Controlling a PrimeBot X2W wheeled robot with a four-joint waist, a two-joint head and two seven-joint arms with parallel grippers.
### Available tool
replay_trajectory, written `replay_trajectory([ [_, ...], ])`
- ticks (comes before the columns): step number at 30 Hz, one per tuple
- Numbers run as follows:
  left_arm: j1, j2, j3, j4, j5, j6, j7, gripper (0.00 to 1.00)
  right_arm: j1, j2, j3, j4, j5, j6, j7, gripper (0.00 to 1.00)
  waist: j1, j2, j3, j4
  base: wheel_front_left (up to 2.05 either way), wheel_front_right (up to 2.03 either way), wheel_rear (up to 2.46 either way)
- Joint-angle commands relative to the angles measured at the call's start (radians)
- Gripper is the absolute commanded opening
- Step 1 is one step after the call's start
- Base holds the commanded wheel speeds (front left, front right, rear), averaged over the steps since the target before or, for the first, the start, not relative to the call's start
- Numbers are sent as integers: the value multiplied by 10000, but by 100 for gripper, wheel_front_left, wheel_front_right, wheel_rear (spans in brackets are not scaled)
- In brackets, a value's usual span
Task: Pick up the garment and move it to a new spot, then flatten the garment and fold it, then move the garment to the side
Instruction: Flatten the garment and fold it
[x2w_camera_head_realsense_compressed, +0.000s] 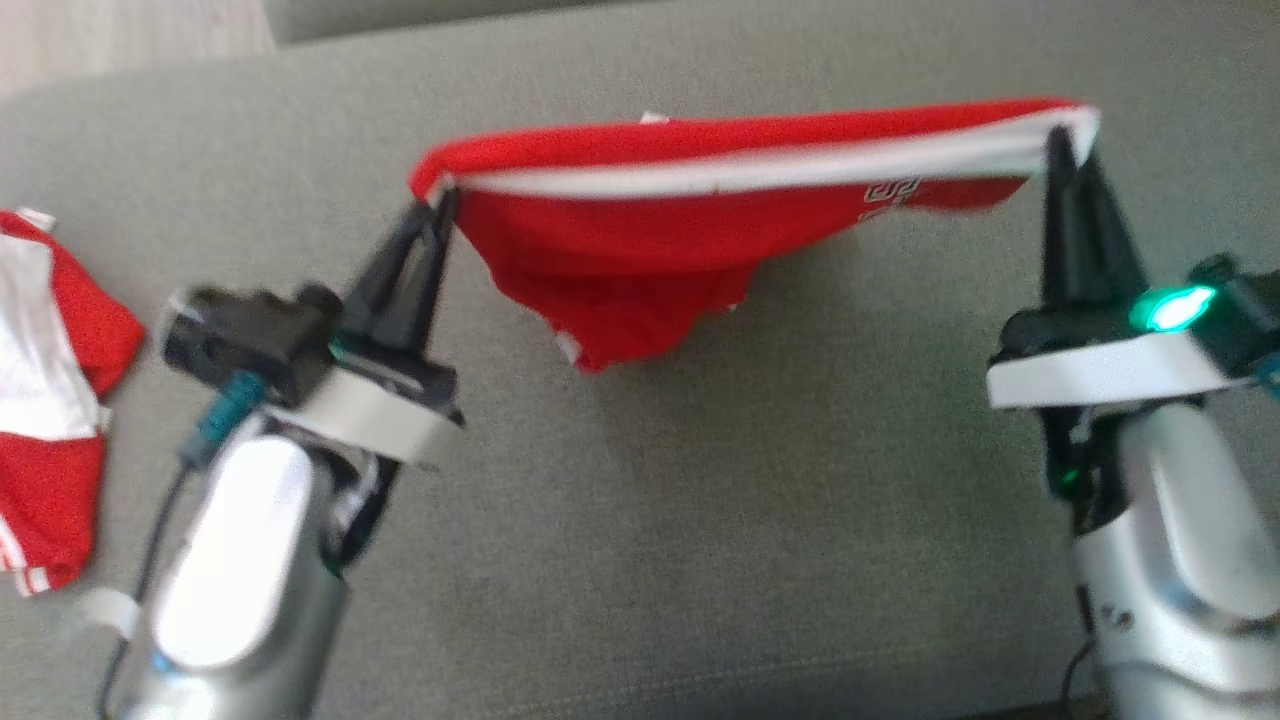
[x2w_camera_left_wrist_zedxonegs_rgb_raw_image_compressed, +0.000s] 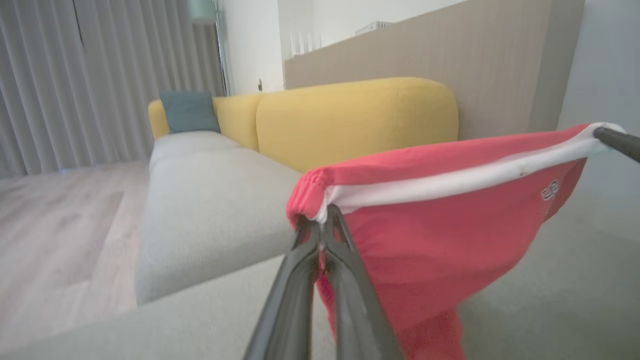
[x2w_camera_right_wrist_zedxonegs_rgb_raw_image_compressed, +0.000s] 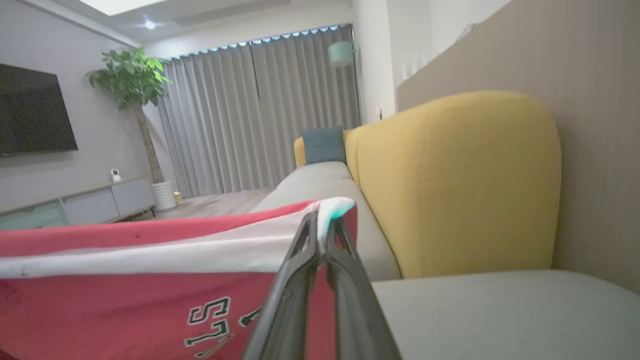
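The red garment (x2w_camera_head_realsense_compressed: 640, 250) hangs in the air above the grey sofa seat (x2w_camera_head_realsense_compressed: 700, 520), stretched between both grippers along its white-trimmed edge. My left gripper (x2w_camera_head_realsense_compressed: 440, 195) is shut on the left end of that edge, seen up close at the left gripper (x2w_camera_left_wrist_zedxonegs_rgb_raw_image_compressed: 320, 222) in the left wrist view. My right gripper (x2w_camera_head_realsense_compressed: 1062, 135) is shut on the right end, also shown as the right gripper (x2w_camera_right_wrist_zedxonegs_rgb_raw_image_compressed: 322, 220) pinching the trim. The garment (x2w_camera_left_wrist_zedxonegs_rgb_raw_image_compressed: 440, 225) sags below the taut edge. Black white-outlined letters (x2w_camera_right_wrist_zedxonegs_rgb_raw_image_compressed: 210, 320) show on the garment (x2w_camera_right_wrist_zedxonegs_rgb_raw_image_compressed: 125, 300).
A second red and white garment (x2w_camera_head_realsense_compressed: 45, 400) lies crumpled on the seat at the far left. A yellow sofa back (x2w_camera_right_wrist_zedxonegs_rgb_raw_image_compressed: 450, 185) with a teal cushion (x2w_camera_right_wrist_zedxonegs_rgb_raw_image_compressed: 324, 145) rises behind the seat. Wooden floor (x2w_camera_left_wrist_zedxonegs_rgb_raw_image_compressed: 60, 220), curtains and a TV unit lie beyond.
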Motion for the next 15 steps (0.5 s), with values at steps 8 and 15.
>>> replay_trajectory([
  [8,-2058,1775,34,-808,-15,14,-51,0,-1884,-964,493,-1114,368,-9,-36,0,0,0,-1035,191,0,0,0],
  [15,-3787,2536,-181,-150,-162,14,-51,0,-3902,-1648,1063,-568,654,-9,-36,0,0,0,-666,352,0,0,0],
])
